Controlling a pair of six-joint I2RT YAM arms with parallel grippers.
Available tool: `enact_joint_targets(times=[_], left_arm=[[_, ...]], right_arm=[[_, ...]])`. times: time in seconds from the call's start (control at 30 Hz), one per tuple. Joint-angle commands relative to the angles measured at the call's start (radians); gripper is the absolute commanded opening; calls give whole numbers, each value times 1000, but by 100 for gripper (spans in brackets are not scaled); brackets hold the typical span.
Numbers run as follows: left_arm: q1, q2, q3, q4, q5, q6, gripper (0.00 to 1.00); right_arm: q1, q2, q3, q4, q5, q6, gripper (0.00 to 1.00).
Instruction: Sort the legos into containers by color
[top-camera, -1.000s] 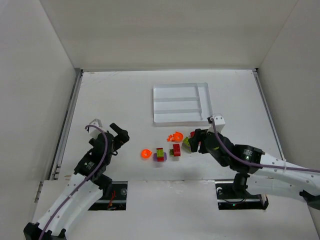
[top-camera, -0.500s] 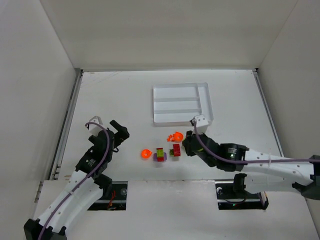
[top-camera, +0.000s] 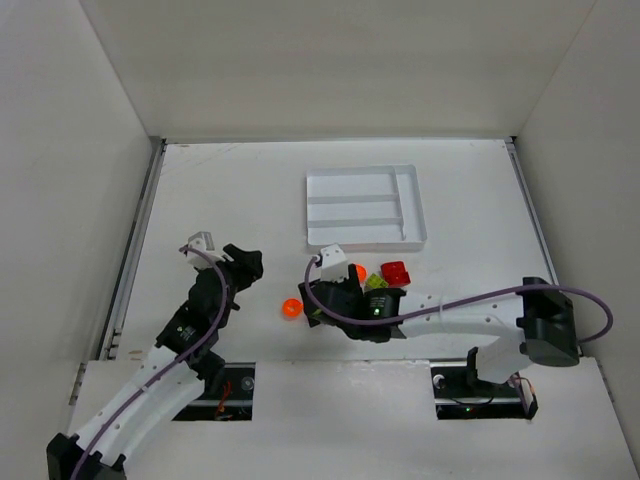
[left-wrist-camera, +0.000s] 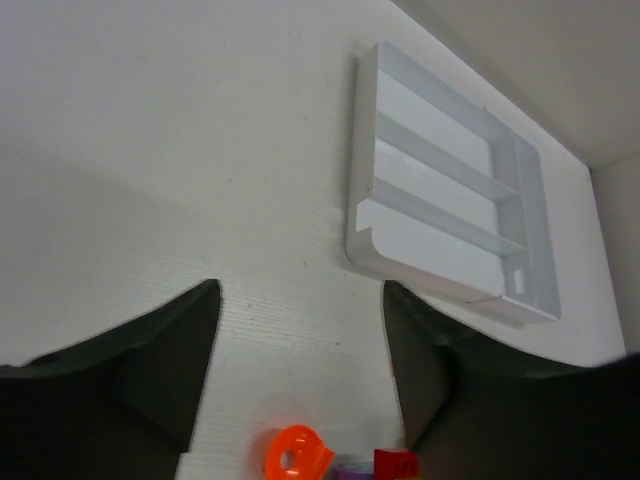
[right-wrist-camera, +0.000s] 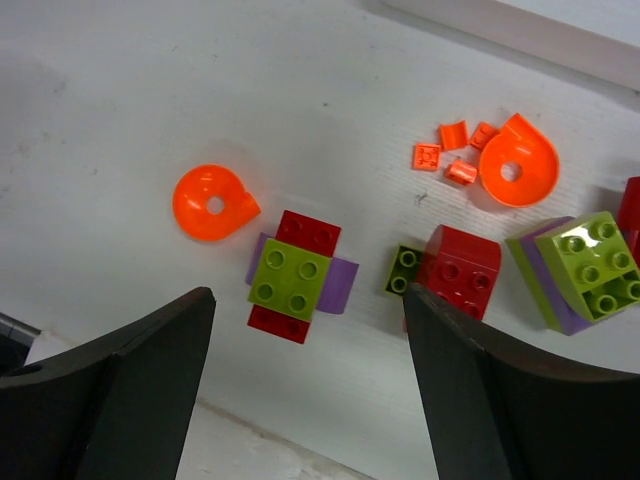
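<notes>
**Left pincer** (left-wrist-camera: 300, 290): the fingers stand apart with nothing between them. The pincer sits over the near left part of the counter (top-camera: 220, 190), well apart from every piece, and its camera looks toward the tray.

**Right pincer** (right-wrist-camera: 305, 300): the fingers stand apart and are not closed on anything. The right arm reaches leftward across the near part of the counter, and the pincer is over the left end of the group of legos. In the right wrist view a stack (right-wrist-camera: 297, 275) appears between the two fingers. It is a lime green square brick on top of a red brick and a purple brick laid crosswise. Neither finger touches the stack.

**Legos:** all visible pieces lie on the counter, between the arm bases and the tray, outside its slots.
- An orange round piece (right-wrist-camera: 212, 203) lies just left of the stack, not touching it.
- A red brick (right-wrist-camera: 460, 265) lies to the right of the stack, with a small lime green brick (right-wrist-camera: 405, 270) against its left side.
- Further right, a tilted lime green brick (right-wrist-camera: 585, 270) sits on a purple one.
- A second orange round piece (right-wrist-camera: 518, 172) lies beyond these, with several small orange bits (right-wrist-camera: 450, 150) just beside it.
- Another red brick (top-camera: 395, 272) lies at the right end of the group, near the tray's near edge.

**Tray** (top-camera: 350, 187): white and shallow, it sits beyond the legos near the counter's centre. Three long parallel slots run left to right, and one narrow slot crosses their right ends.
</notes>
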Motion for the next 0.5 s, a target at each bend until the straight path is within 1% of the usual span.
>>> enact_joint_targets(times=[0.0,0.03,0.1,0.23,0.4,0.47], left_arm=[[-16,-10,-43,131,22,43,51],[-19,-10,-48,135,22,45,42],[-27,-10,-57,146,22,46,37],[-42,7,-66,171,22,46,37],[-70,13,-85,209,22,48,39],[-80,23,-86,224,22,48,40]], right_arm=[[26,47,79,47,6,40,82],[29,64,85,48,6,45,81],[30,99,93,48,4,54,78],[30,141,107,25,3,83,70],[20,151,90,11,3,115,64],[17,153,86,8,3,126,60]])
